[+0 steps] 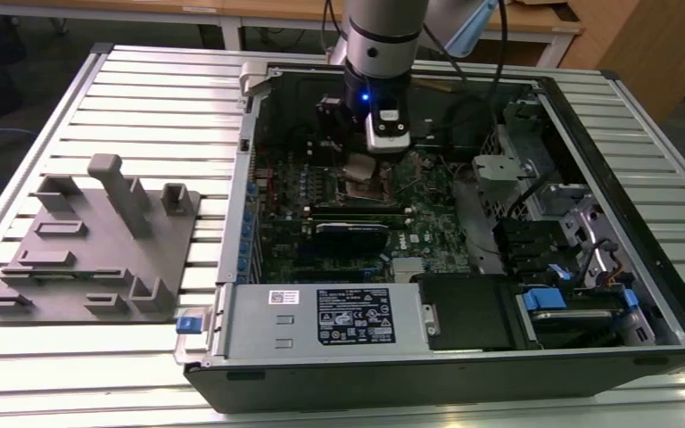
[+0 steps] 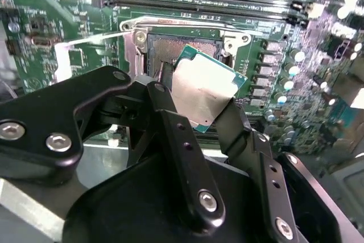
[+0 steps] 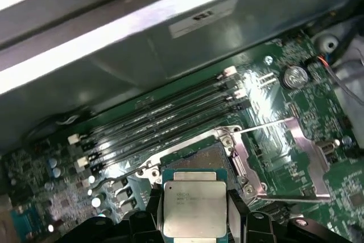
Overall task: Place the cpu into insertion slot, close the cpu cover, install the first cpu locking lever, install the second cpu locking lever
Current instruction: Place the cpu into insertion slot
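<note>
My gripper (image 1: 364,160) hangs inside the open computer case, shut on the cpu (image 2: 205,92), a small square chip with a silvery top and green edge. In both wrist views the black fingers (image 2: 170,123) clamp two opposite sides of the chip (image 3: 194,203). It hangs tilted just above the insertion slot (image 3: 199,160), whose dark frame and brownish pin field (image 2: 168,49) lie bare beneath it. The cpu cover (image 3: 310,157), a silvery frame, is swung open to one side of the slot. Thin wire levers (image 3: 261,126) stand raised beside it.
The green motherboard (image 1: 318,223) fills the case floor, with long black memory slots (image 3: 159,118) just beyond the socket. A power supply (image 1: 318,316) and drive bays (image 1: 557,241) crowd the case. A grey fixture (image 1: 93,241) lies on the slatted table at the exterior view's left.
</note>
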You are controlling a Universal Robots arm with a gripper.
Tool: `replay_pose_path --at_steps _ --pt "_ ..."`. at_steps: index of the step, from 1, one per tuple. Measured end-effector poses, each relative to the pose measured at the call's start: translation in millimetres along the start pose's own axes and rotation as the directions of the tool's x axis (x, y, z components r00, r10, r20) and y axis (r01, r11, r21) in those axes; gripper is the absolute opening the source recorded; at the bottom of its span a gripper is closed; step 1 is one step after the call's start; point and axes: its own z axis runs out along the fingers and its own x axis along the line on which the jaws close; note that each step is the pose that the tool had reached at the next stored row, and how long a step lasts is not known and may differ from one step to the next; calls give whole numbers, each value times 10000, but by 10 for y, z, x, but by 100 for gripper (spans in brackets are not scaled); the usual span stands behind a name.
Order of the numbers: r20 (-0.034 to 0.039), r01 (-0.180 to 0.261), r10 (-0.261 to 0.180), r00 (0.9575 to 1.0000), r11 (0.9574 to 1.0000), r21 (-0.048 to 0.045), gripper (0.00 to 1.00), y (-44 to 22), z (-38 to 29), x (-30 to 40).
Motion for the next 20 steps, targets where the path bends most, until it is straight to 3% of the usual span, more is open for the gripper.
replay_pose_path --at_steps 5,9,20 --pt "32 -831 831 9965 9965 -13 54 0 6 0" --pt "49 -1249 1249 9922 9922 -20 54 0 9 0" --pt "55 -1402 1402 9901 9901 -24 54 0 10 0"
